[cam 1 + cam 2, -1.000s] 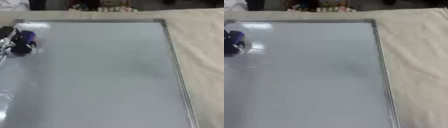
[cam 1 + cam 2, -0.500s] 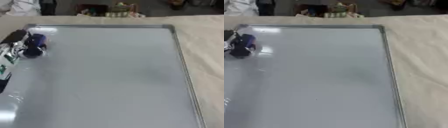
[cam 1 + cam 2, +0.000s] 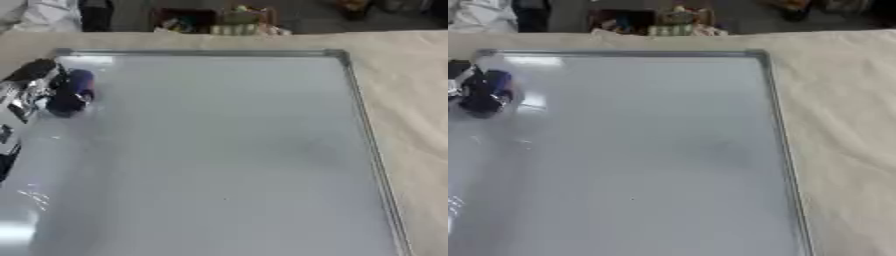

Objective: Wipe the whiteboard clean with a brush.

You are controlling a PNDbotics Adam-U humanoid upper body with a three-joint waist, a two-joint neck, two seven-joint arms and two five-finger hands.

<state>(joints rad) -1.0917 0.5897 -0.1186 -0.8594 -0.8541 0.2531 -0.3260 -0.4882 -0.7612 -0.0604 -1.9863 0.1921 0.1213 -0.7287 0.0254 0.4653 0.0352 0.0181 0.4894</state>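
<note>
Left robot hand (image 3: pixel 33 90) seemingly curled round the blue brush (image 3: pixel 72 94) on the whiteboard (image 3: pixel 227 150); brush likely light, rigid, best gripped mid-body.

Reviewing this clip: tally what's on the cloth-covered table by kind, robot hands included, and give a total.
Whiteboard: 1
Blue brush: 1
Robot hand, the left hand, at the board's far left on the brush: 1
Cloth: 1
Total: 4
The right hand is not in view.
</note>
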